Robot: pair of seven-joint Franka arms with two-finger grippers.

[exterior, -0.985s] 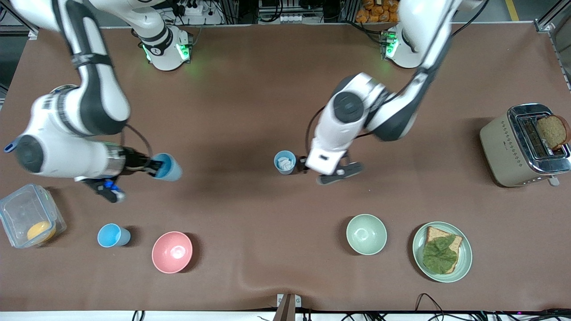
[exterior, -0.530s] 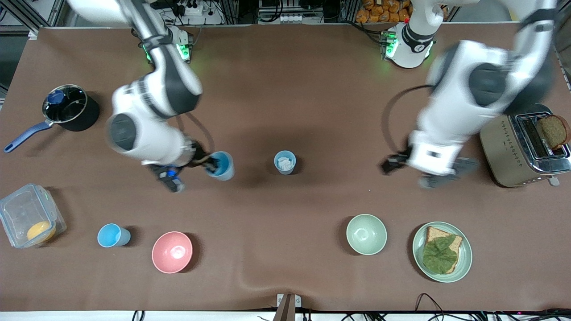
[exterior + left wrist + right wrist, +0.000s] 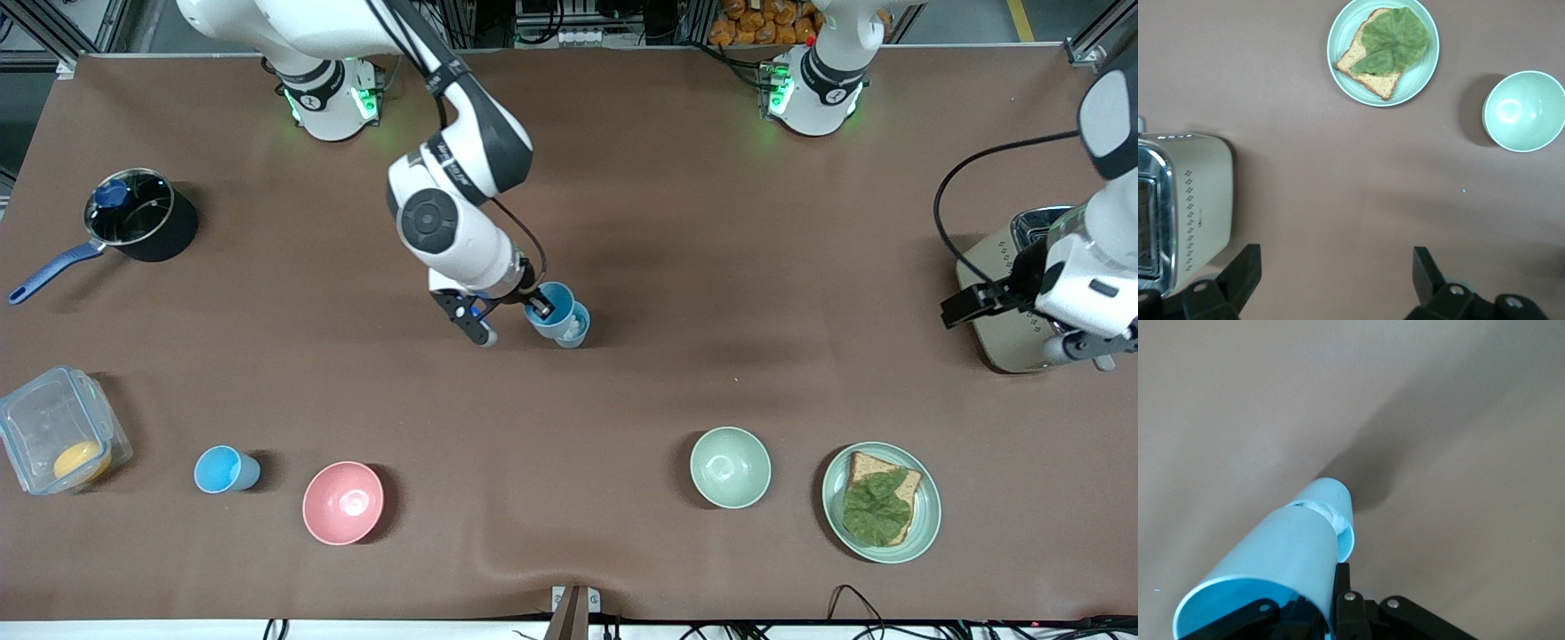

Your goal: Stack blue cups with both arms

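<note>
The right end effector (image 3: pixel 540 310) grips a blue cup (image 3: pixel 549 310) by its rim, tilted, directly over the paler cup (image 3: pixel 576 325) standing mid-tabletop (image 3: pixel 622 196). A third blue cup (image 3: pixel 222 469) stands beside the pink bowl (image 3: pixel 343 502). The left end effector (image 3: pixel 1331 283) hangs wide open and empty over the toaster (image 3: pixel 1185 207).

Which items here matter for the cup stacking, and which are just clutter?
Job:
- held blue cup, in the right gripper, over the centre cup
- centre cup, white inside
- third blue cup, beside the pink bowl
- left gripper, open, by the toaster, waiting

Lying about:
- pink bowl
- green bowl
- plate of toast
- toaster
- saucepan
- plastic box
</note>
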